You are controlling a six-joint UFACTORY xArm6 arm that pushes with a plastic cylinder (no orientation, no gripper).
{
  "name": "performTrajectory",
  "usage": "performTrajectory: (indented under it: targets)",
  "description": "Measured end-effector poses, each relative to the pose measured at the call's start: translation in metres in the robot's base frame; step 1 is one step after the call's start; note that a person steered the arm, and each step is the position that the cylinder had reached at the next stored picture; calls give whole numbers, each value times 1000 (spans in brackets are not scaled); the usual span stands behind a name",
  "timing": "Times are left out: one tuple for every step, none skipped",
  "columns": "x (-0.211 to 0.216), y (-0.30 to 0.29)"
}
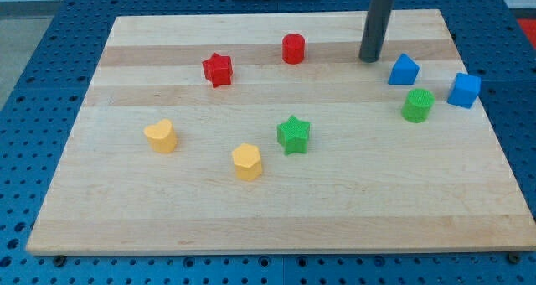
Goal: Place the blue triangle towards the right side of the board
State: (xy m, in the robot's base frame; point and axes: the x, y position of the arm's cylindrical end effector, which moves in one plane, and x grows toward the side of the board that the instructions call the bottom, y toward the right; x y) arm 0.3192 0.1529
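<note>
The blue triangle [404, 69] sits on the wooden board [276, 209] at the view's upper right. My tip [369, 59] rests on the board just to the left of it and slightly higher in the view, with a small gap between them. A blue cube [464, 90] lies further right near the board's right edge. A green cylinder-like block [417, 105] sits just below the blue triangle.
A red cylinder [293, 48] and a red star [217, 69] lie at the upper middle. A green star [293, 134] sits at the centre. A yellow heart [160, 137] and a yellow hexagon [247, 162] lie at the lower left.
</note>
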Motion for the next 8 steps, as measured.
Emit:
performTrajectory:
  targets:
    - [31, 7]
    - [55, 18]
    - [56, 41]
    - [56, 66]
    - [56, 82]
    - [56, 86]
    - [56, 82]
    - [56, 57]
